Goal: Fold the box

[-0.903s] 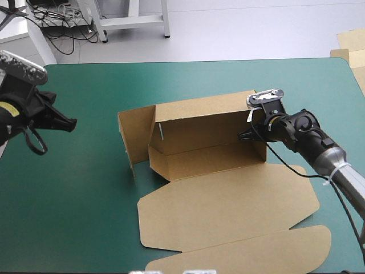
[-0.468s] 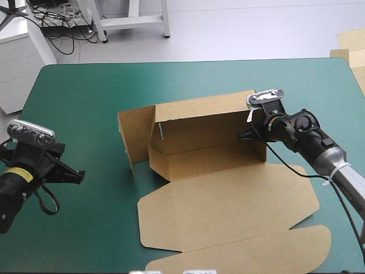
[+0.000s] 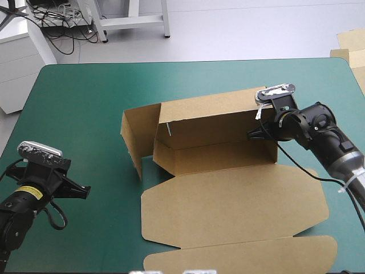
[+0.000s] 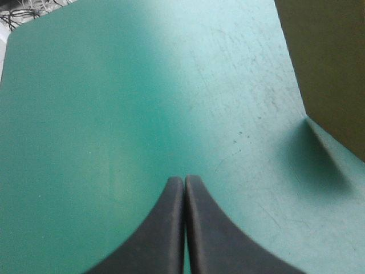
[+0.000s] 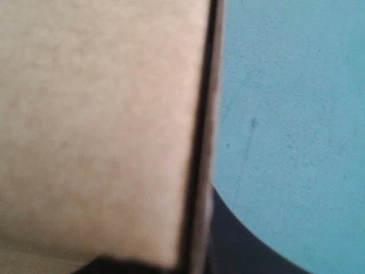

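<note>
Teal-green worktop (image 3: 85, 103). The box (image 3: 228, 177) sits right of centre, half built. Back wall (image 3: 217, 123) is up, and the box floor lies just ahead of it. The left side flap (image 3: 137, 140) is upright but swung outward, not tucked. Lid (image 3: 234, 202) lies flat toward the near edge.

Right fingers (image 3: 255, 135) are at the right end of the back wall, all but closed with the board between them. The right wrist view shows the brown sheet edge-on running straight in, with one black finger (image 5: 239, 248) on the outer side and the other mostly hidden behind the board. It reads as a pinch to hold that wall upright and stop the box sliding while the far end gets worked.

Left fingers (image 3: 80, 190) are closed to a single point and hold nothing. They sit over bare cover toward the near left corner, well apart from the box. In the left wrist view the tips (image 4: 178, 194) meet, with the side flap ahead and off to one side.

A closed tip makes sense as a pusher. My guess is the next job is swinging that flap in against the back wall. Risks: push too high and the flap bends instead of hinging. Push too hard and the whole box pivots around the right pinch.

More board (image 3: 349, 43) lies beyond the far right corner, not in play.
</note>
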Motion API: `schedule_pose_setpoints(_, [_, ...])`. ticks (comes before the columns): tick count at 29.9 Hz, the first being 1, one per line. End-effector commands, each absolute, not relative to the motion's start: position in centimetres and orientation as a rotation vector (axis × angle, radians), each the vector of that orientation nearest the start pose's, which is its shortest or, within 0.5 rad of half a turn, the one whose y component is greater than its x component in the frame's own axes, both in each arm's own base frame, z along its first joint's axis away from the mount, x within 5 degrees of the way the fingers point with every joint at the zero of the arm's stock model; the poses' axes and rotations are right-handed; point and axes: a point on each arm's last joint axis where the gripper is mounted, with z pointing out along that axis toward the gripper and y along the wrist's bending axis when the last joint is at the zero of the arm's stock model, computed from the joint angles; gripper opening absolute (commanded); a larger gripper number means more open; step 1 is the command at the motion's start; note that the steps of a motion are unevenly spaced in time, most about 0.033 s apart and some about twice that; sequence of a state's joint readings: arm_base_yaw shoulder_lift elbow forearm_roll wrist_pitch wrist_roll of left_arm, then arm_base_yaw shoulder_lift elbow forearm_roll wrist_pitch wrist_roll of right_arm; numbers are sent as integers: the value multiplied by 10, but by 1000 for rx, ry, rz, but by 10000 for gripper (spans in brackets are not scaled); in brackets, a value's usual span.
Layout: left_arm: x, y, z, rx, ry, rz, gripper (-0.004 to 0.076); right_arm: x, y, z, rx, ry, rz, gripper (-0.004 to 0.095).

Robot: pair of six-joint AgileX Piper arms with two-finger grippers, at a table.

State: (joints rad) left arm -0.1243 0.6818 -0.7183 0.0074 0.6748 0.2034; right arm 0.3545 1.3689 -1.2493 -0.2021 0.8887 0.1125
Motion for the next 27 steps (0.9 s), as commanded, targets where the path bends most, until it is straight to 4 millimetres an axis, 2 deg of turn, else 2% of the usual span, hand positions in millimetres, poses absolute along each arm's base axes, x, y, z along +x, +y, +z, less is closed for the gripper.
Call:
schedule_pose_setpoints(1, [132, -16, 354, 329, 1950, 70, -10, 258, 79, 373, -442, 2493, -59, -20])
schedule_pose_setpoints(6, [132, -14, 356, 346, 1935, 112, -10, 251, 92, 374, -512, 2569, 122, -20])
schedule_pose_setpoints(13, [132, -13, 355, 372, 1935, 142, -10, 264, 98, 344, -575, 2769, 114, -20])
schedule_pose_setpoints(21, [131, -13, 355, 372, 1942, 142, -10, 304, 117, 307, -595, 2881, 157, -20])
schedule_pose_setpoints(27, [131, -13, 355, 371, 1944, 139, -10, 342, 130, 306, -593, 2790, 157, 7])
